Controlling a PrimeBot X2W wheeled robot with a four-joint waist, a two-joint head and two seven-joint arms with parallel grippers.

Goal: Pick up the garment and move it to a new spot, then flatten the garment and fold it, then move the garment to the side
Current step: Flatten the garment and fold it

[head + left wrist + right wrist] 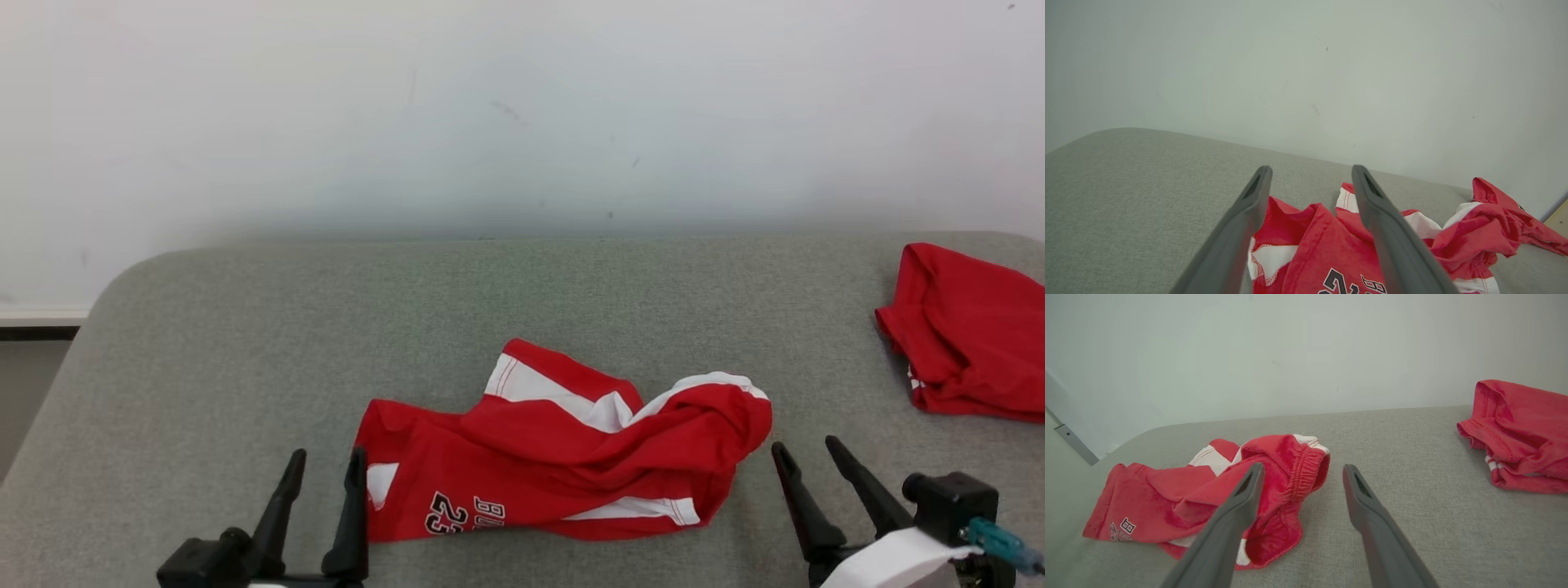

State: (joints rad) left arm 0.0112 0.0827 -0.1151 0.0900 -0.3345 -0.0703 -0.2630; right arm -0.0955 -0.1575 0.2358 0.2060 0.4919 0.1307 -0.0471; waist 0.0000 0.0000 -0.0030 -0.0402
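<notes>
The garment [563,453] is a pair of red shorts with white stripes and black lettering, lying crumpled near the front of the grey padded table [326,327]. My left gripper [325,461] stands open at the shorts' left end, nothing between its fingers. My right gripper [808,453] stands open just right of the elastic waistband, also empty. The left wrist view has the garment [1331,253] under and beyond the left gripper [1310,171]. In the right wrist view the waistband [1306,465] lies between and left of the right gripper [1302,469].
A second red garment [967,335] lies folded at the table's right edge, also in the right wrist view [1523,428]. A pale wall [522,114] rises right behind the table. Bare grey table surface stretches left and behind the shorts.
</notes>
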